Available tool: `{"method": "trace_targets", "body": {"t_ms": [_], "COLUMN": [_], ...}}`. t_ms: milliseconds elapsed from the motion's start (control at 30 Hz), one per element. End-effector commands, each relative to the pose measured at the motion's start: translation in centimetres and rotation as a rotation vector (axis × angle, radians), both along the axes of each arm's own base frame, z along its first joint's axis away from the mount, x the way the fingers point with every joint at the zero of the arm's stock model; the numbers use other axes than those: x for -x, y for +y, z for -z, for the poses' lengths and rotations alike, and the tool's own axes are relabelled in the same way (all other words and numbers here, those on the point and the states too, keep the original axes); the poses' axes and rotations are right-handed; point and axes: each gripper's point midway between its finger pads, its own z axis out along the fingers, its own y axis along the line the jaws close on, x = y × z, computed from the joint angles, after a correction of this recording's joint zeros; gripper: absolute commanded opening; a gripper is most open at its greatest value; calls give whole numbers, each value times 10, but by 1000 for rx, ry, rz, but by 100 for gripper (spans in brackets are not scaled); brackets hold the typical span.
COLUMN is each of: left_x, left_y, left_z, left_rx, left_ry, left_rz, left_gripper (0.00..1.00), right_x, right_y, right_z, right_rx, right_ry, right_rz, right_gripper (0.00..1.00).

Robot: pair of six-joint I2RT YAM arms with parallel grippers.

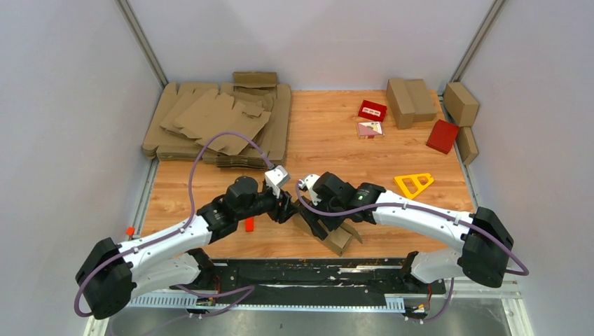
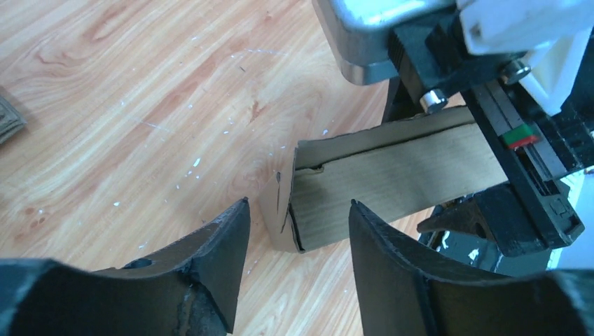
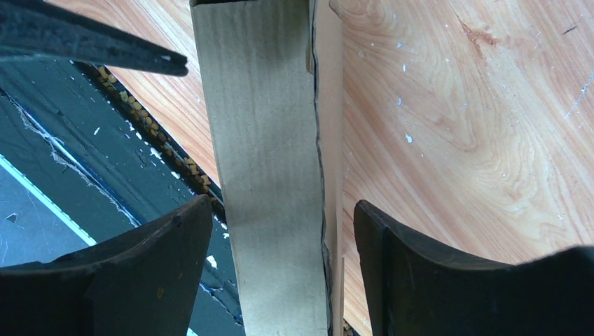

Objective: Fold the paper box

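Observation:
The paper box [image 1: 341, 238] is a brown oblong carton lying near the table's front edge. It also shows in the left wrist view [image 2: 392, 178] and the right wrist view [image 3: 266, 140]. My left gripper [image 1: 288, 208] is open, and its jaws [image 2: 299, 201] point at the carton's near end without touching it. My right gripper [image 1: 316, 222] is open and straddles the carton from above [image 3: 284, 201], with a gap on each side. A side flap edge [image 3: 328, 126] stands slightly proud along the carton.
A stack of flat cardboard sheets [image 1: 217, 122] lies at the back left. Folded cartons [image 1: 410, 101] and red boxes [image 1: 443, 136] sit at the back right. A yellow triangular frame [image 1: 413, 183] lies right of centre. A small red piece [image 1: 249, 224] lies by the left arm. A black rail [image 1: 315, 269] lines the front edge.

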Motion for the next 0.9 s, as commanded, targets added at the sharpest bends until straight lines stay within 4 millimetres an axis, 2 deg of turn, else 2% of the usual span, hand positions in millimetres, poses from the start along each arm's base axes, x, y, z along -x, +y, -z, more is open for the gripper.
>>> {"method": "trace_targets", "body": {"t_ms": [0,133,167,300,500,600,700,867], "left_x": [-15,-19,-20,-24,-23,-20,-11,-7], "left_y": [-6,-13,-15,-19,-20,-17,-23,-20], "left_z": [-27,-22,-21,-15,-17,-12,-13,-12], "left_rx": [44,19,11,-31,-36,-42,22,64], "left_ry": [-81,-73,-77,-76,-61,-12,42,51], "left_rz": [-32,-11,-4,15,18,-2,12,-1], "left_gripper": [63,60,56,28,11,7,7,5], "right_x": [-2,-2,-1,-2,-3,-4,-5,-5], "right_y": [3,3,4,3,2,2,2,2], "right_z": [-7,-10,-11,-11,-5,-3,-2,-2], "right_rx": [-24,-40,-49,-44,-26,-16,-5,-8], "right_ry": [-22,-27,-29,-31,-23,-22,-22,-22], "right_rz": [8,7,7,13,18,22,29,32], "right_gripper": [74,74,74,74,74,73,73,73]}}
